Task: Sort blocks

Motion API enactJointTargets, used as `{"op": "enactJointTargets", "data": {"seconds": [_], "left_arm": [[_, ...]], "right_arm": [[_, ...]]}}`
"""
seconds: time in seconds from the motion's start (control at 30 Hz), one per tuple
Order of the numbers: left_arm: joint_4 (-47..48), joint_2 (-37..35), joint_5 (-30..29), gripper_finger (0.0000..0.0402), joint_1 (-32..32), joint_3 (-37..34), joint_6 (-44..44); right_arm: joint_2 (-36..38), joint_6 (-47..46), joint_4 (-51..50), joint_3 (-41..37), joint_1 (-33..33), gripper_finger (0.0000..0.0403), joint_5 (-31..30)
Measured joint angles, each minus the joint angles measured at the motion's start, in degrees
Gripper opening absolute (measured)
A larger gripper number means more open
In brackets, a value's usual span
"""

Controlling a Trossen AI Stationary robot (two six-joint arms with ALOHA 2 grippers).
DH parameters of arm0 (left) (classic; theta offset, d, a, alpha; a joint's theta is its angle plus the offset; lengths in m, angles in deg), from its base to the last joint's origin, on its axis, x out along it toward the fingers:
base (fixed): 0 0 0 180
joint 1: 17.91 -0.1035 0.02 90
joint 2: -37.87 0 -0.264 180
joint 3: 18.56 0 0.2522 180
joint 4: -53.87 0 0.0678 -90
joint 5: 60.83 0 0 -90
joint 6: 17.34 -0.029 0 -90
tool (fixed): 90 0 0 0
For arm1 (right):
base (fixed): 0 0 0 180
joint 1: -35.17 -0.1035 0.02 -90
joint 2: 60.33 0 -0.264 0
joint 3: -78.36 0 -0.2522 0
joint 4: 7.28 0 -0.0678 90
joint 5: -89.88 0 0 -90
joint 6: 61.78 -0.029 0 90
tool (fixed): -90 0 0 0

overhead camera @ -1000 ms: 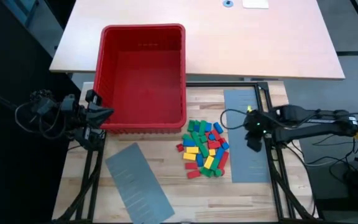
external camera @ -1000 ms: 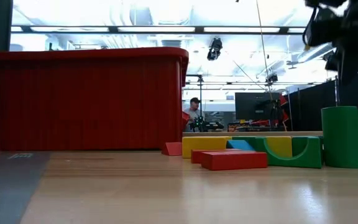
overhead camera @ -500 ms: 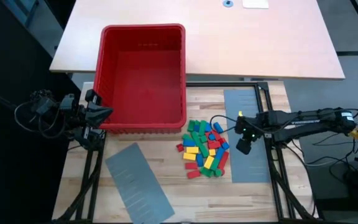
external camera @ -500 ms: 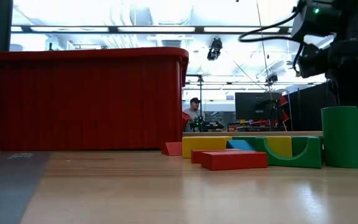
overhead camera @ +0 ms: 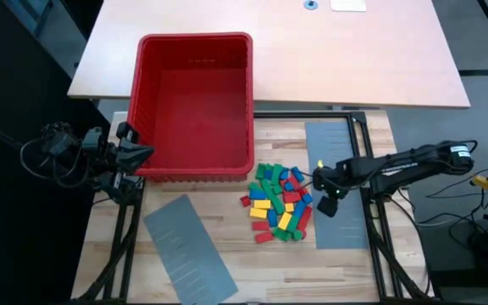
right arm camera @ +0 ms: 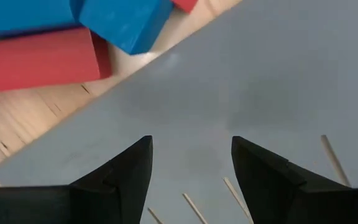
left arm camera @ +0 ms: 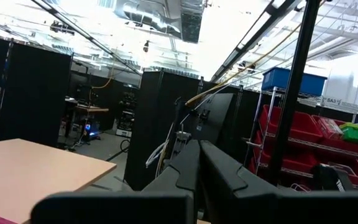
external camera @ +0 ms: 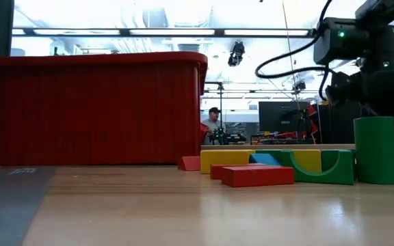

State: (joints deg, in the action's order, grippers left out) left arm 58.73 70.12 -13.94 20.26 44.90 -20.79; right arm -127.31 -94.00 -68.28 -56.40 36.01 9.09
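Counter [overhead camera: 227, 254] of pale wood slats carries everything. Red bin [overhead camera: 196, 102] sits at its far left part, open top, nothing visible inside from above. Two grey slotted panels: one [overhead camera: 188, 248] lies angled near the front left, the other [overhead camera: 339, 185] lies straight along the right side. Blocks [overhead camera: 278, 202] are in one loose heap on the bare wood between the bin's front wall and the right panel: red, green, blue, yellow mixed, mostly lying flat. Low view shows a green cylinder [external camera: 375, 149] standing upright at the heap's edge, a green arch piece [external camera: 327, 167] beside it and a red brick [external camera: 257, 175] flat in front.

Right gripper [overhead camera: 327, 196] is low over the left edge of the right panel, just beside the heap. Right wrist view: jaws apart, nothing between them, grey panel under the fingertips [right arm camera: 126, 168], a blue block [right arm camera: 126, 22] and a red block [right arm camera: 42, 62] just ahead.

Left gripper [overhead camera: 134, 157] is parked off the counter's left edge beside the bin; its wrist view shows jaws together, pointing out into the room.
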Motion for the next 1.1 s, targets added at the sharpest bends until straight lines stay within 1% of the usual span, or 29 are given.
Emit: {"op": "enactJointTargets", "data": {"seconds": [0.13, 0.47, 0.63, 1.1], "left_arm": [[0.02, -0.04, 0.01, 0.0, 0.0, 0.0, 0.02], [0.2, -0.11, 0.07, 0.0, 0.0, 0.0, 1.23], [0.37, -0.11, 0.13, 0.0, 0.0, 0.0, 1.27], [0.34, -0.11, 0.17, 0.0, 0.0, 0.0, 1.5]], "right_arm": [[-2.72, -0.95, 1.29, -0.04, -2.19, 0.02, 0.41], [-10.06, -5.94, 9.63, 0.02, -10.46, 0.0199, 3.68], [-10.97, -11.76, 14.78, 0.0, -15.72, 0.0199, 5.11], [-11.23, -30.49, 26.24, -0.3, -31.17, 0.0199, 5.56]]}}
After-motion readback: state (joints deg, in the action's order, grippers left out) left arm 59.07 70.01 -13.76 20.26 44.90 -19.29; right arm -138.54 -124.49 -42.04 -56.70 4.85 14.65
